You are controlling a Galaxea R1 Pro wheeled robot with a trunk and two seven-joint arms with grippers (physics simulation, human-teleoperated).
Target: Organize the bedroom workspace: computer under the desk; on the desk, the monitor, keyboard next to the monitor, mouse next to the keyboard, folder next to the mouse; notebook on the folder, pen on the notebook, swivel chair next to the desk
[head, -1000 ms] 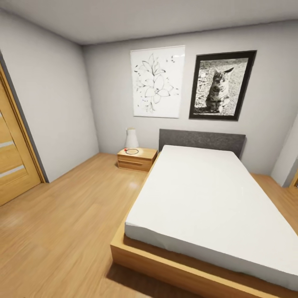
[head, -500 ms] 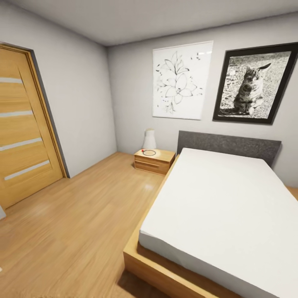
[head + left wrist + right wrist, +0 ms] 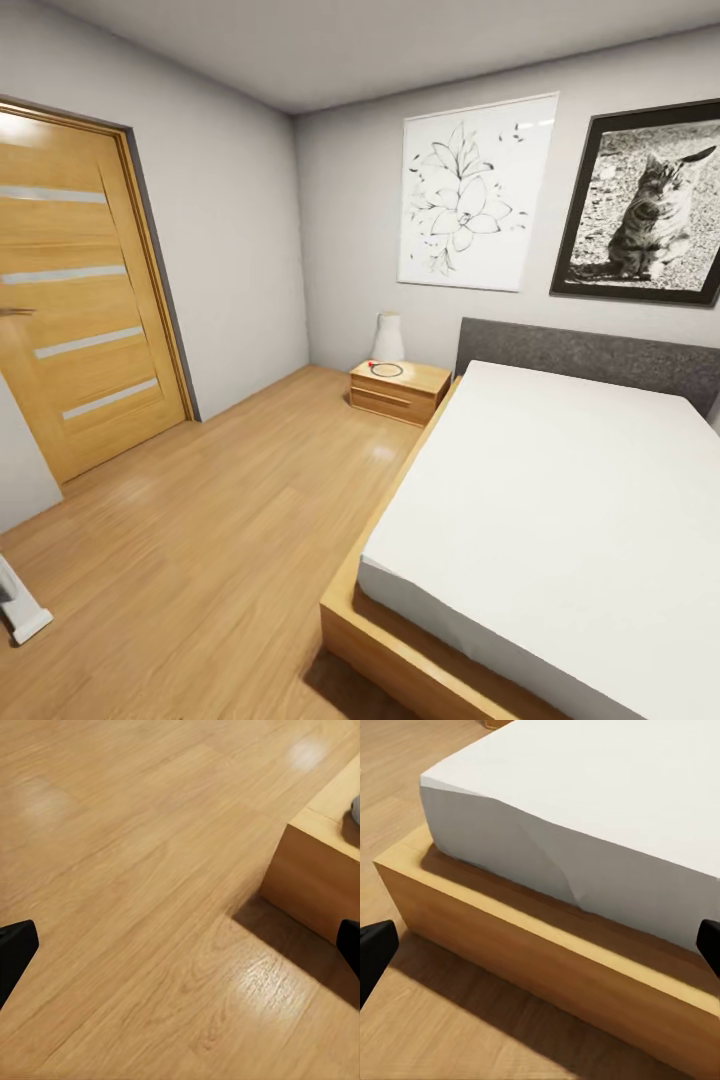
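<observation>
Nearest, both grippers hang over the light wooden plank floor (image 3: pixel 230 500). The left gripper (image 3: pixel 180 945) has its black fingers (image 3: pixel 15 952) spread wide with nothing between them, above floor beside a corner of the low wooden bed frame (image 3: pixel 400 650). The right gripper (image 3: pixel 540 945) is likewise spread and empty, facing the frame's corner and the white mattress (image 3: pixel 560 500). Farther off stand a wooden door with pale stripes (image 3: pixel 80 300), a small wooden nightstand (image 3: pixel 398 390) with a white vase (image 3: pixel 388 337), a grey headboard (image 3: pixel 590 358), a flower drawing (image 3: pixel 475 195) and a framed cat photograph (image 3: pixel 650 205). Only the white base of the desk is in sight.
</observation>
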